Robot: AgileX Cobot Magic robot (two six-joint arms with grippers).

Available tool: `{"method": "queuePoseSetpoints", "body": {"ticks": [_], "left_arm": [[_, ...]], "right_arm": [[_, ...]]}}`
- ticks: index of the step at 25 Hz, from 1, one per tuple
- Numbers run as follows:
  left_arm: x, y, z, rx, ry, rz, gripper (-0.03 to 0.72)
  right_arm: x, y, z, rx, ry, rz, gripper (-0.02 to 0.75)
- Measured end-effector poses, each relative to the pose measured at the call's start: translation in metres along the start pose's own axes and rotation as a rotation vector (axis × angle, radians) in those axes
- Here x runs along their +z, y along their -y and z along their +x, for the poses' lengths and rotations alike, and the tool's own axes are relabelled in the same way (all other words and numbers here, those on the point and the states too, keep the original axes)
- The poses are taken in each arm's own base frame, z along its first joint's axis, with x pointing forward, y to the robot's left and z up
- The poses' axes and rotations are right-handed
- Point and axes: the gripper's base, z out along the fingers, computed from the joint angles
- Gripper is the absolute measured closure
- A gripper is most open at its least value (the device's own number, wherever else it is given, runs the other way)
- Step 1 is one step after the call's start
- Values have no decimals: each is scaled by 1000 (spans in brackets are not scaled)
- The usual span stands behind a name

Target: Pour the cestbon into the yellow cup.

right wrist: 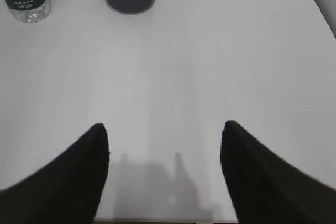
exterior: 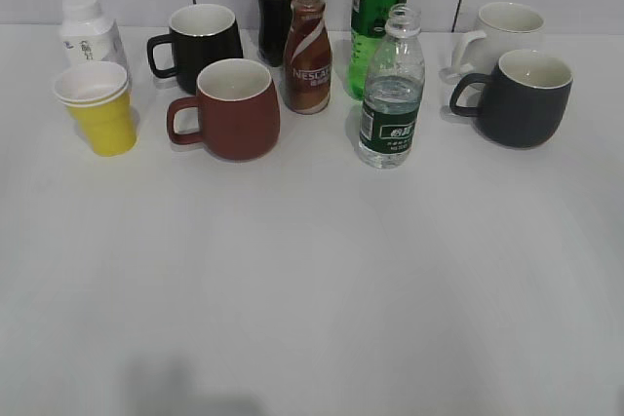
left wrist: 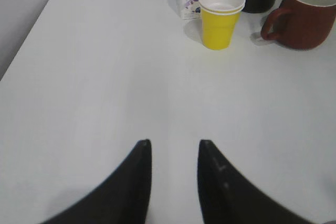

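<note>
Worktop (exterior: 312, 289): white, carrying every item along its far half; the near half is bare.
Right gripper (right wrist: 164, 135): high over bare worktop, fingers (right wrist: 79, 177) wide apart, holding nothing.
Left gripper (left wrist: 174, 150): high over bare worktop, fingers (left wrist: 131, 182) a narrow gap apart, holding nothing.
Dark grey mug (exterior: 522, 96): far right, handle to the left, well right of the bottle.
Dark red mug (exterior: 232, 109): between the cup and the Nescafe bottle (exterior: 307, 44).
Cestbon (exterior: 391, 90): upright, uncapped, right of centre, just in front of the green bottle (exterior: 378, 7).
Yellow cup (exterior: 98, 109): upright at far left, just in front of a white bottle (exterior: 88, 31).
</note>
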Motion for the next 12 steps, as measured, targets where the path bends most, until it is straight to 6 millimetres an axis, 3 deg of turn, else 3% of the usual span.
{"method": "queuePoseSetpoints", "body": {"ticks": [12], "left_arm": [[0,0,0,0,0,0,449]], "right_arm": [[0,0,0,0,0,0,237]]}}
